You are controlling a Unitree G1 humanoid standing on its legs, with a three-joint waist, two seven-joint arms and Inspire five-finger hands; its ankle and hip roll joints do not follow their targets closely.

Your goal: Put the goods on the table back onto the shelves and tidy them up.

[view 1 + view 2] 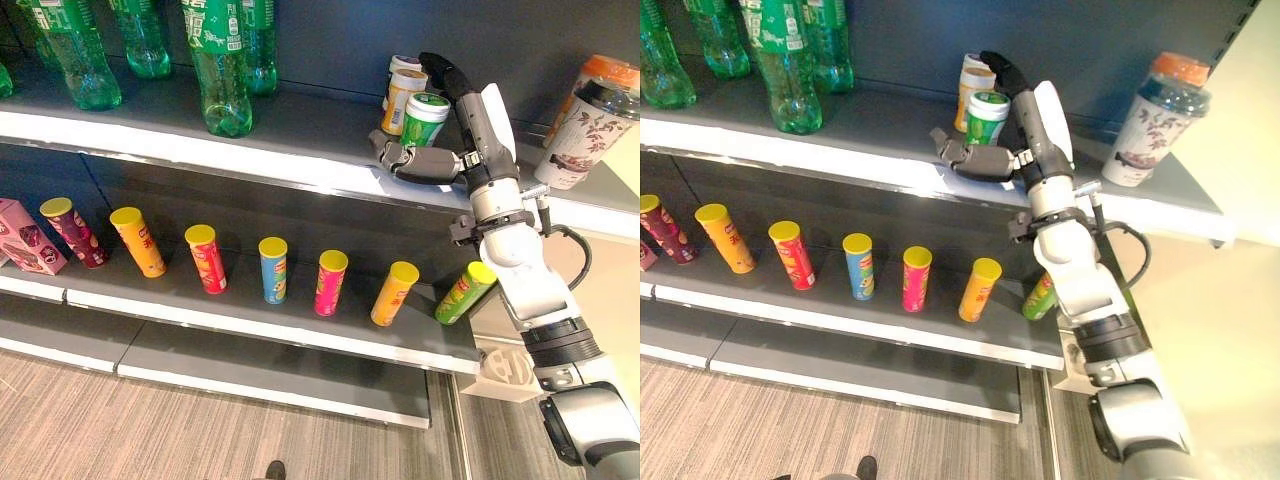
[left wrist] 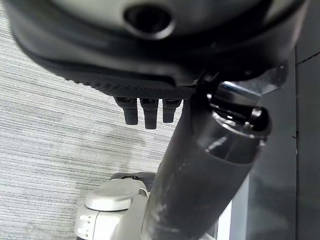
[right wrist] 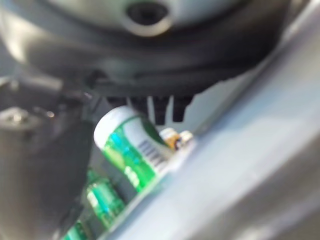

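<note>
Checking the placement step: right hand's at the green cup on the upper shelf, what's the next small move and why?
Probably draw the right hand back off the shelf. The green cup already stands upright by two other cups, and the fingers look straight behind it, thumb clear.

Green bottles (image 1: 222, 70) cut off by top edge; pink box (image 1: 28, 238) cut by left edge.

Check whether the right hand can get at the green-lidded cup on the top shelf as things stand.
Probably yes. The right hand is already up on the top shelf right beside the green-lidded cup, fingers reaching past it, thumb out in front. Nothing stands between them.
</note>
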